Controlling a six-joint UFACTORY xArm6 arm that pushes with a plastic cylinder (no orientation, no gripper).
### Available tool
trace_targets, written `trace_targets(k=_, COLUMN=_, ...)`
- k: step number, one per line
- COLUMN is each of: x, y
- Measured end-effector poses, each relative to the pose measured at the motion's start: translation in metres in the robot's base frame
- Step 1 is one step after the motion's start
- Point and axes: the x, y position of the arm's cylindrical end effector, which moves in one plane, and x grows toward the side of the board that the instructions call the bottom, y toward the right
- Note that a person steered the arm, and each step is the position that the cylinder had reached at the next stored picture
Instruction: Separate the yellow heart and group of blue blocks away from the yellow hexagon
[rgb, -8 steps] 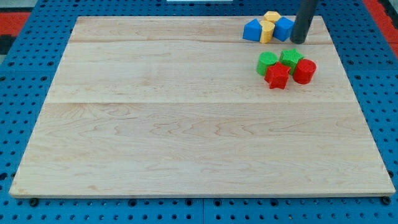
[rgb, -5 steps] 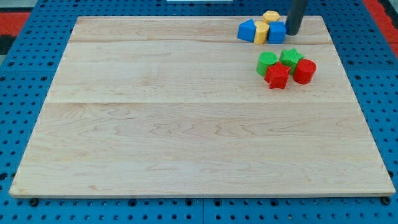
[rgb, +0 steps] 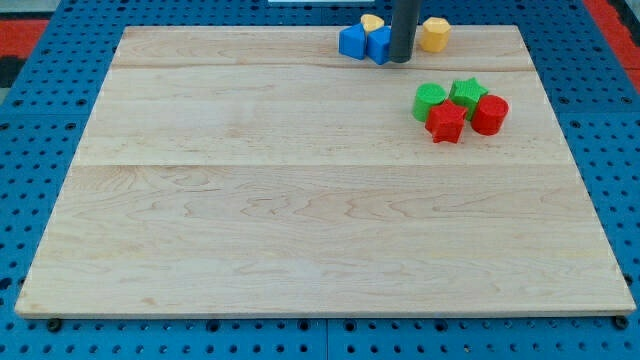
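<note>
No legible text or markings.

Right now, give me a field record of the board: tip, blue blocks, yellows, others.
tip: my tip at the view's top, against the right blue block
blue blocks: two, touching, left of the tip
yellow heart: behind the blues
yellow hexagon: right of the rod, apart from them
others: green and red cluster below, untouched
</note>
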Motion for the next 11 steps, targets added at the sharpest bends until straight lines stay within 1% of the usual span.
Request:
trace_targets(k=1, x=-0.008, y=-0.001)
trace_targets(k=2, x=-0.030, y=0.002)
trace_targets(k=3, x=-0.040, y=0.015)
trace_targets(k=4, x=-0.040, y=0.036)
trace_targets(k=5, x=-0.035, y=0.062)
trace_targets(k=6, x=-0.029, y=0.074)
trace_targets(k=7, x=0.012, y=0.053)
trace_targets(k=8, x=0.050, y=-0.019)
trace_targets(k=9, x=0.053, y=-0.099)
trace_targets(k=10, x=0.022, y=-0.180)
trace_targets(k=11, x=-0.029, y=-0.237)
